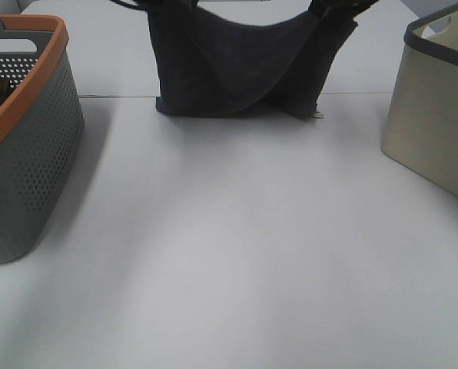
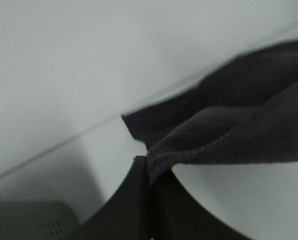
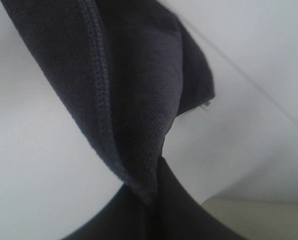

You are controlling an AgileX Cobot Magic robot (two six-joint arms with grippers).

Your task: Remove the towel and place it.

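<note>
A dark navy towel (image 1: 237,65) hangs at the far middle of the white table, held up by two corners, its lower edge resting on the tabletop. My left gripper (image 2: 149,172) is shut on the towel's left corner (image 2: 229,135). My right gripper (image 3: 148,192) is shut on the towel's right corner (image 3: 124,100). In the exterior high view both grippers are mostly cut off by the top edge, the right one (image 1: 333,9) just showing as a dark shape.
A grey perforated basket with an orange rim (image 1: 29,84) stands at the left edge, with something dark inside. A beige bin with a dark rim (image 1: 433,115) stands at the right edge. The white table (image 1: 237,254) spreads between them.
</note>
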